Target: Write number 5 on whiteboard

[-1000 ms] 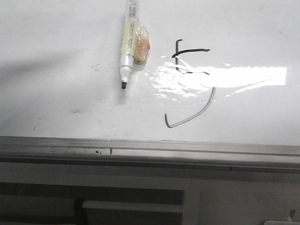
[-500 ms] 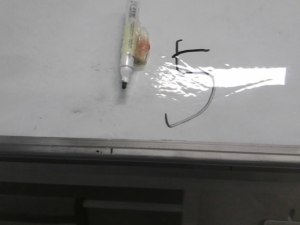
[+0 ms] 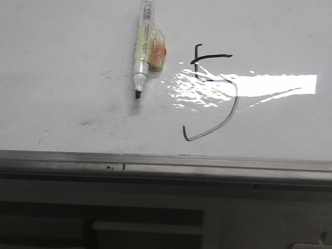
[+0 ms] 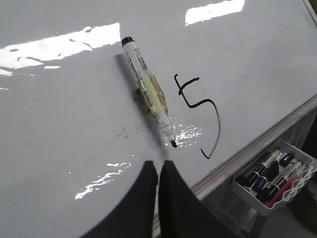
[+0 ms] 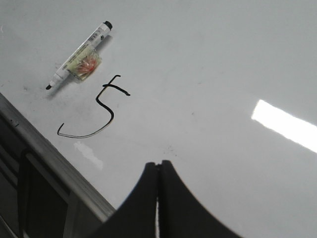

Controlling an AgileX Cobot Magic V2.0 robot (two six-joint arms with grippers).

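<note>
Near the whiteboard's (image 3: 62,93) front edge rail sits the finished number 5 (image 3: 212,96), an uncapped marker (image 3: 144,49) lying just beside it; left gripper (image 4: 158,171) and right gripper (image 5: 158,171) are both closed, empty, so nothing seems left

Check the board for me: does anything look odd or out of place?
Yes: the marker lies loose and uncapped on the whiteboard, left of the number 5, held by neither gripper. The left gripper and right gripper are both shut and empty.
</note>
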